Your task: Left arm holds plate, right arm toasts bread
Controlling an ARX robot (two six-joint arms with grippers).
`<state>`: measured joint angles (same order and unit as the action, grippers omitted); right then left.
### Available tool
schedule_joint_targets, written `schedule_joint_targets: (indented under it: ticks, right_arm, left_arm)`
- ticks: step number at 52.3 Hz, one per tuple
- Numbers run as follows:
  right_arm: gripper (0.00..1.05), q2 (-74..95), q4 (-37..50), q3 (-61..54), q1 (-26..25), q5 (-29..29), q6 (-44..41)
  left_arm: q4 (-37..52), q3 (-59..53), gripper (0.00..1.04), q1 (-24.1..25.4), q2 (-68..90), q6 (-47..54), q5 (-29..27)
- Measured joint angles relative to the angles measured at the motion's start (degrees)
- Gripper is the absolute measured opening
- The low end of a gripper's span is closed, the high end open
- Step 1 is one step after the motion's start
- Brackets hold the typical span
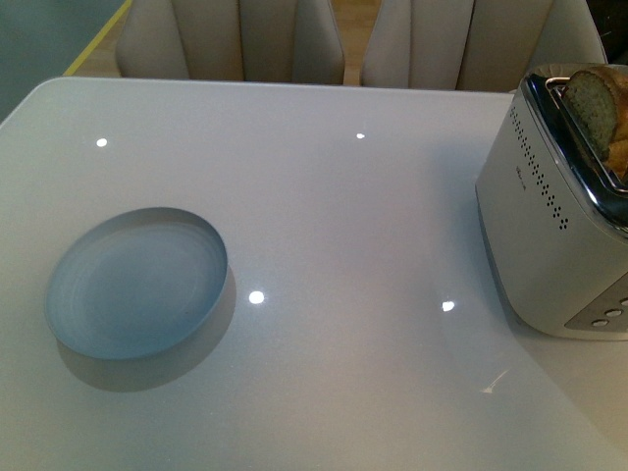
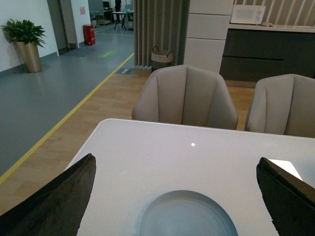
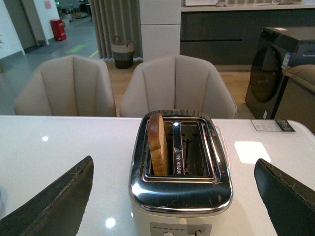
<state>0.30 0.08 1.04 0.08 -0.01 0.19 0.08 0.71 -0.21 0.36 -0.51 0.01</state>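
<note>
Front view: your plate [image 1: 135, 285] lies flat on the white glossy counter [image 1: 343, 226], toward its left side, with nothing on it. The toaster [image 1: 554, 216] stands at the right edge of this view, well apart from the plate. The bread [image 1: 597, 108] stands upright in a toaster slot, its top and crust rising above the chrome rim. Neither arm enters this view. Beige chairs [image 1: 235, 39] stand behind the counter's far edge.

Left wrist view: your left pincer [image 2: 179, 196] is open, its two dark jaws spread wide at either side of the frame and holding nothing. The plate [image 2: 189, 216] lies on the counter [image 2: 197, 152] between the jaws, apart from both. Two beige chairs [image 2: 184, 96] stand beyond the counter, with a potted plant [image 2: 24, 42] and a woven basket [image 2: 161, 56] farther back on the floor.

Right wrist view: your right pincer [image 3: 174, 196] is likewise open, jaws spread wide and empty. The toaster [image 3: 179, 164] sits between them, touching neither. It has two slots; the bread [image 3: 157, 145] stands on edge in one of them, the slot beside it empty. Buttons show on the toaster's near face. A dark appliance [image 3: 280, 69] stands on the floor behind the counter [image 3: 59, 137].
</note>
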Motion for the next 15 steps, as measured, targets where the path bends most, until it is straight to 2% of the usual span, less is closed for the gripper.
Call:
schedule_joint_targets:
  ticks: [15]
  right_arm:
    - [0.96,0.00,0.00,0.00,0.00,0.00,0.00]
  left_arm:
    - [0.00,0.00,0.97,0.00,0.00,-0.02,-0.02]
